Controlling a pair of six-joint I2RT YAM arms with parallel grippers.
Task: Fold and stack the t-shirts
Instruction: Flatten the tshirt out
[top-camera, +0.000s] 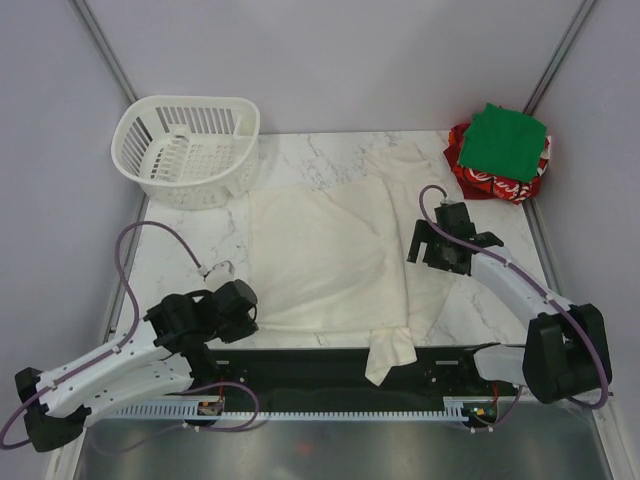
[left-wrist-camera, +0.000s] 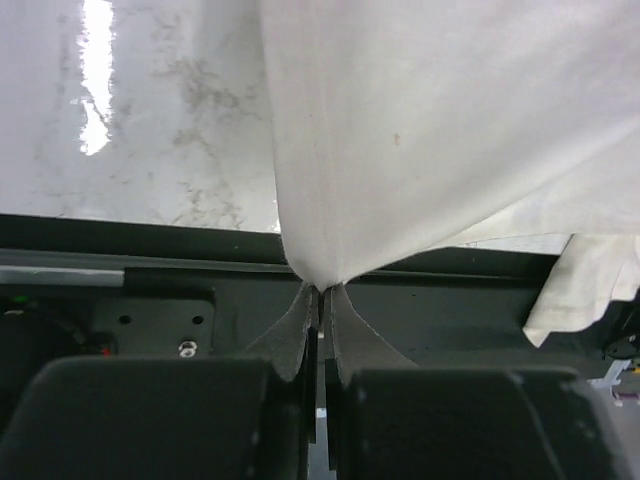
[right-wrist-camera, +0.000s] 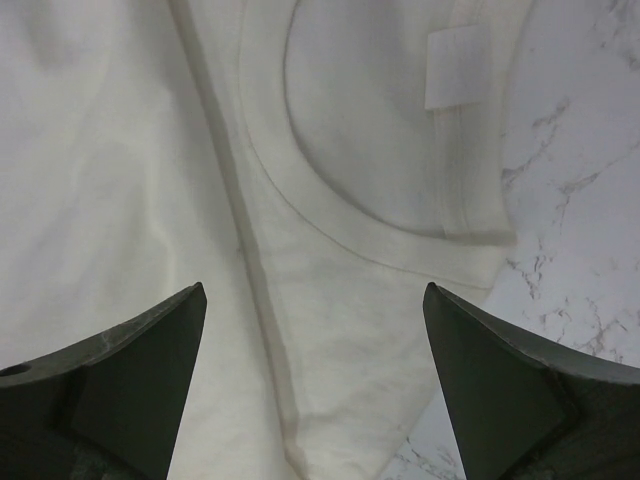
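The cream t-shirt (top-camera: 330, 250) lies spread on the marble table, with one sleeve hanging over the near edge. My left gripper (top-camera: 252, 312) is shut on the shirt's near left corner; in the left wrist view the jaws (left-wrist-camera: 322, 292) pinch the cloth (left-wrist-camera: 450, 130) to a point. My right gripper (top-camera: 420, 250) hovers open over the shirt's right side; in the right wrist view (right-wrist-camera: 313, 298) the collar (right-wrist-camera: 380, 170) with its label lies just ahead of the fingers. The green t-shirt (top-camera: 505, 140) sits folded on the red t-shirt (top-camera: 500, 185) at the back right corner.
A white slotted basket (top-camera: 190, 150) stands at the back left. The black rail (top-camera: 330, 365) runs along the near table edge under the hanging sleeve (top-camera: 390, 350). Grey walls close the back and sides.
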